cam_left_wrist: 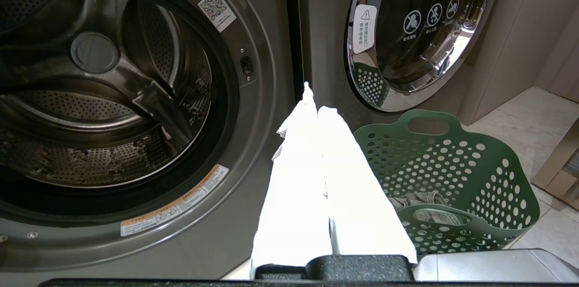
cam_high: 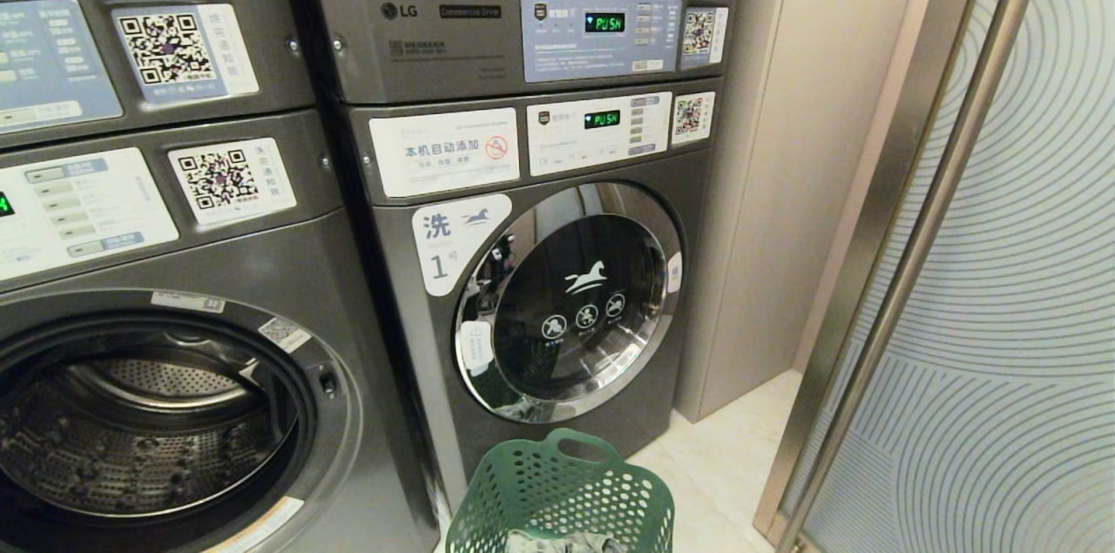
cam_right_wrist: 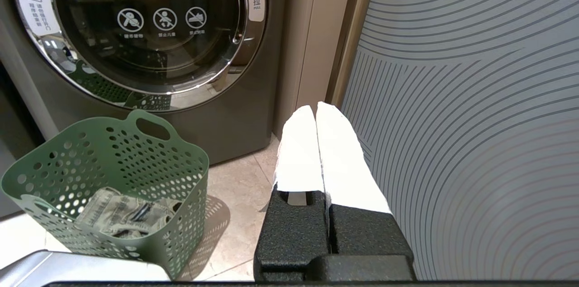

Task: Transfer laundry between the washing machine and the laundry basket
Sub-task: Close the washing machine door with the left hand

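Laundry (cam_right_wrist: 122,217) lies in green basket (cam_right_wrist: 149,178) on floor, below closed right-hand door. Open drum (cam_left_wrist: 99,92) at 10 o'clock from left claw (cam_left_wrist: 316,106); basket at 4 o'clock. Left claw closed, empty. Right claw (cam_right_wrist: 315,113) closed, empty. Left arm nearer drum.

Patterned sliding door (cam_high: 1002,292), tiled floor (cam_high: 723,457)

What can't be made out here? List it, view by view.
- Head view: neither arm shows; the green basket is cut by the bottom edge, so its contents barely show.
- Head view: the open washer drum runs off the left edge.
- Left wrist view: the shut left gripper covers part of the basket; the garment inside is mostly hidden.
- Right wrist view: the closed door is dark and reflective; what lies behind it cannot be told.
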